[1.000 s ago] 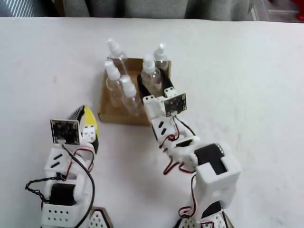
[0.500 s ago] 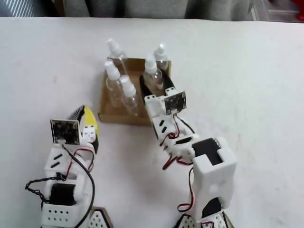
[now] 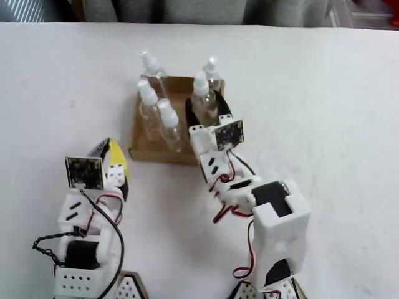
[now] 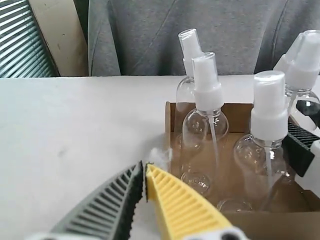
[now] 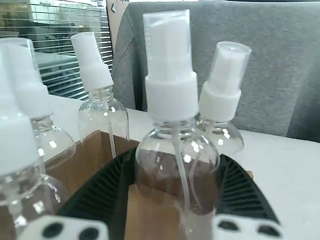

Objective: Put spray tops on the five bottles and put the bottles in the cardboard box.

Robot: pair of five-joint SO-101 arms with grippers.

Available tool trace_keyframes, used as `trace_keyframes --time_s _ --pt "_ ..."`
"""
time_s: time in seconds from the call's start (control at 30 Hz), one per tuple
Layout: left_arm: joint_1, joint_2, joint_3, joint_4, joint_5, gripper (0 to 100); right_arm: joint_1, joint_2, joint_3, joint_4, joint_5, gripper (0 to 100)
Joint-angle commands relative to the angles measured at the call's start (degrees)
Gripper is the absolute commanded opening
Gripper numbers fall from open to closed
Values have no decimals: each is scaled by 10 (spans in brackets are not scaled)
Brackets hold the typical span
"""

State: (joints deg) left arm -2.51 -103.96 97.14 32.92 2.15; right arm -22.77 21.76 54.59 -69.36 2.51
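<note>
Your right gripper [image 3: 205, 101] is closed: its black jaws are pressed to either side of a capped bottle [image 5: 176, 165] standing upright in the cardboard box [image 3: 144, 148]. Four other capped bottles [image 3: 168, 121] stand near it. Your left gripper [image 4: 143, 167] is clenched on nothing, with the box just ahead.

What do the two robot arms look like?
Both are blocky white plastic with black motors and loose red and black wires. The left gripper has one grey and one yellow ribbed finger; the right gripper has two black ribbed fingers.
</note>
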Motion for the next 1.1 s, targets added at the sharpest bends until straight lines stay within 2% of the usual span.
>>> trace_keyframes --time_s 0.0,0.2,0.43,0.7,0.83,1.07 --pt "-5 -7 -2 0 1 21 6 -13 -18 3 2 182" --pt "-5 -7 -2 0 1 21 6 -14 -18 3 2 187" --pt "-5 -7 -2 0 1 21 0 -15 -4 5 2 318" --pt "-5 -7 -2 12 -3 21 2 -42 9 3 -1 320" --pt "-5 -7 -2 12 -3 21 6 -99 33 7 -50 321" --pt "-5 -6 -2 12 -3 21 5 -202 76 51 -55 321"
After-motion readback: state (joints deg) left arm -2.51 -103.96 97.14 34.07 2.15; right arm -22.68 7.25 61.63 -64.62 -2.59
